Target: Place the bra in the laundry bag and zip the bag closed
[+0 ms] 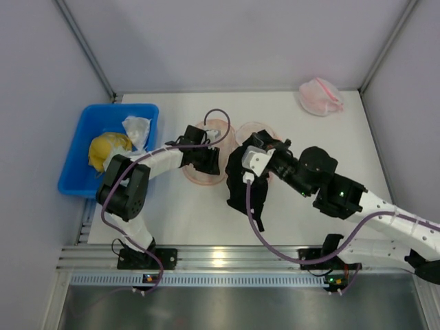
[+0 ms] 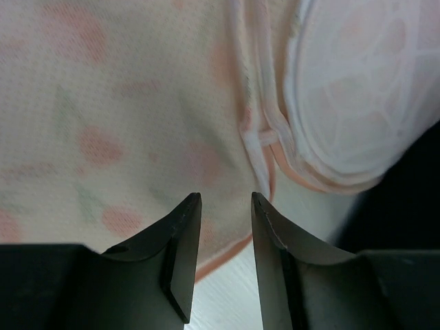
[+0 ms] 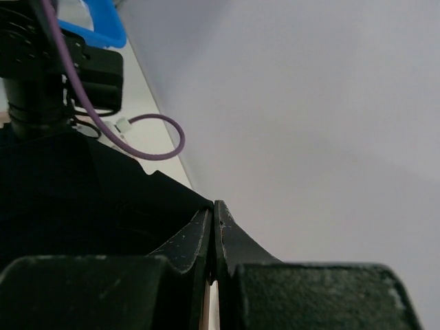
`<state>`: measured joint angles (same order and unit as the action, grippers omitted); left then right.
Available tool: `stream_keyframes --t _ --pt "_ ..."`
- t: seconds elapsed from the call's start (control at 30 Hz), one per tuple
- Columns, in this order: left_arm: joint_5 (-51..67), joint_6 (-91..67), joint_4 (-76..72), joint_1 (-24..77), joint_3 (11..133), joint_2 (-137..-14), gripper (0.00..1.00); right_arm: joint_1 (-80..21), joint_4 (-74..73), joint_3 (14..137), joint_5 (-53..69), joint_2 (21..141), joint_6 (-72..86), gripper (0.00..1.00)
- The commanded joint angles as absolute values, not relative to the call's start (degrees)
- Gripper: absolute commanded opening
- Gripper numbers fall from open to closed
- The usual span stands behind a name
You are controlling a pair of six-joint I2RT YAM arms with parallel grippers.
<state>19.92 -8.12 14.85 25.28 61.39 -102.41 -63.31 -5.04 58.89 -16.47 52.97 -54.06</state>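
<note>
The laundry bag (image 1: 203,176), a peach mesh pouch with red-orange marks, lies mid-table; it fills the left wrist view (image 2: 124,103), where its zipper edge runs beside a white mesh part (image 2: 357,89). My left gripper (image 1: 206,159) hovers low over the bag's near edge, and its jaws (image 2: 225,198) are open with nothing between them. My right gripper (image 1: 246,168) is high over the bag's right part, shut on the black bra (image 1: 240,187), which hangs from it. In the right wrist view the closed gripper (image 3: 214,205) pinches the bra's black fabric (image 3: 82,199).
A blue bin (image 1: 72,175) at the left table edge holds a yellow cloth lump (image 1: 106,151) and a white cloth (image 1: 137,128). A pink-and-white mesh bundle (image 1: 320,96) lies at the far right corner. Grey walls enclose the table on three sides.
</note>
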Motion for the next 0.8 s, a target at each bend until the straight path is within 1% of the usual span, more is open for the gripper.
stream_keyframes --t 0.0,0.13,0.27,0.5,0.77 --pt "21.1 -10.0 15.5 25.8 58.9 -97.1 0.41 -59.2 -1.9 63.7 -19.0 55.7 -49.2 0.0" --pt "23.3 -10.0 19.6 25.9 56.0 -94.9 0.4 -52.7 -3.3 65.9 -15.5 60.1 -45.8 0.0" --pt "23.6 -9.1 21.9 25.9 55.3 -92.7 0.4 -46.1 -0.8 66.4 -11.6 63.6 -44.4 0.0" --pt "21.7 -10.0 22.4 25.8 56.7 -92.0 0.43 -38.9 5.8 67.0 -6.3 70.1 -45.2 0.0" --pt "20.1 -10.4 22.4 25.8 57.3 -93.3 0.45 -32.3 8.8 71.8 -1.3 81.3 -43.4 0.0"
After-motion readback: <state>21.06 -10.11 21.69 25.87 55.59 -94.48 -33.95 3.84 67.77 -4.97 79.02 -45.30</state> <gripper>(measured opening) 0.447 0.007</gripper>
